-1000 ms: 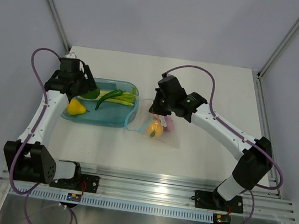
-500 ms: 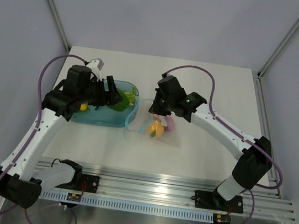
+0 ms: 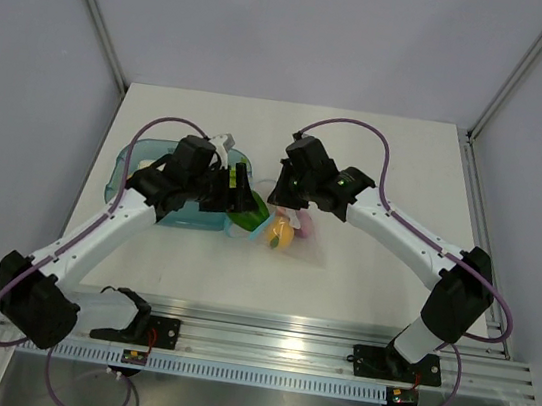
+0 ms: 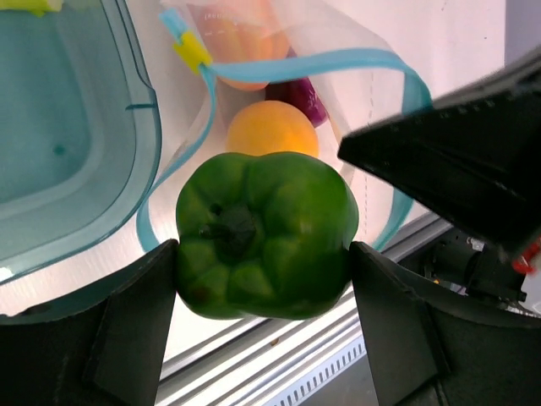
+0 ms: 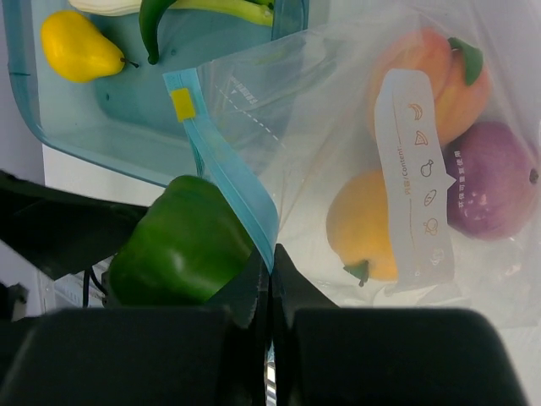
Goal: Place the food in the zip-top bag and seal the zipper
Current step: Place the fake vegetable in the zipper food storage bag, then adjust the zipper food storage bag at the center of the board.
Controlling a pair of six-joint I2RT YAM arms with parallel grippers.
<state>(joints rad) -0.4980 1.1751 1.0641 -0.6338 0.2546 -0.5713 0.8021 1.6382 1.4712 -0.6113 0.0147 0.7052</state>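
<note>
left wrist: green pepper [image 4: 264, 235] at zip-top bag [image 4: 325, 25] mouth
left pincer [image 4: 264, 258] grips it; the zipper [image 4: 338, 58] gapes just beyond, right pincer [image 5: 271, 255] pinching its rim.

White table [image 3: 388, 159] carries teal tray [image 3: 127, 165] and zip-top bag [image 3: 307, 250] (side by side)

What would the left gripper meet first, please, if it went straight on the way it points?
Probably the open zip-top bag: the green pepper the left gripper holds would reach the orange fruit inside, though depth is unclear.
</note>
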